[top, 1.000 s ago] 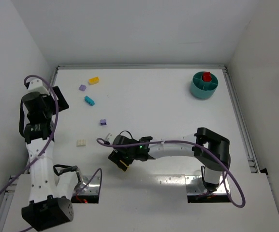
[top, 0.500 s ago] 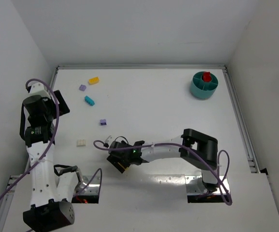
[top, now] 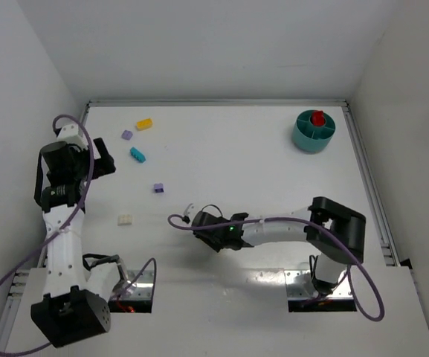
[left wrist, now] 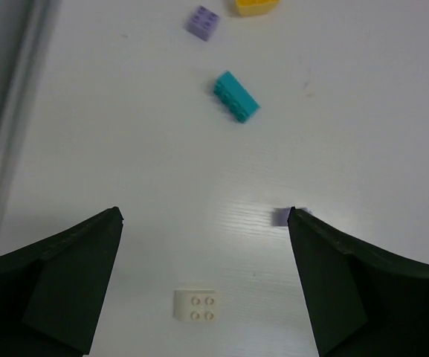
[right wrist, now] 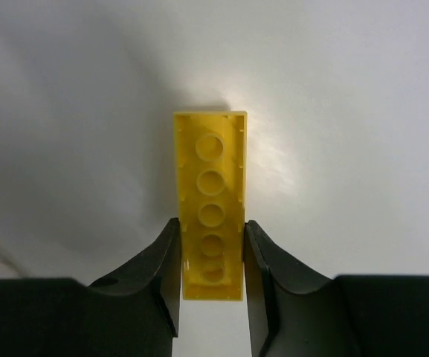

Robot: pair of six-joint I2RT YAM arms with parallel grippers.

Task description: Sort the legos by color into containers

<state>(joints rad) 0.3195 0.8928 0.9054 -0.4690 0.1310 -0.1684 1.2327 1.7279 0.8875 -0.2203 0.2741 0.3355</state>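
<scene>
A long yellow plate (right wrist: 210, 186) lies underside-up between the fingers of my right gripper (right wrist: 210, 253), which is shut on it. From above, that gripper (top: 202, 223) sits low over the table near the middle front, hiding the plate. My left gripper (left wrist: 204, 216) hangs open and holds nothing, above a cream brick (left wrist: 196, 305). A cyan brick (left wrist: 236, 97), a purple brick (left wrist: 202, 21), a yellow brick (left wrist: 256, 6) and a tiny purple cube (left wrist: 281, 216) lie beyond it. The round teal dish (top: 304, 137) stands at the far right with a red brick (top: 317, 117) in it.
From above, the loose bricks are spread over the left half: yellow (top: 144, 123), purple (top: 127, 134), cyan (top: 137, 155), small purple (top: 158, 188), cream (top: 126, 220). White walls and a metal rail (top: 366, 178) border the table. A purple cable (top: 181, 219) trails from the right wrist.
The right gripper's jaws closed on the yellow plate, and the gripper shifted right and slightly away. The left arm moved its gripper slightly right, towards the loose bricks.
</scene>
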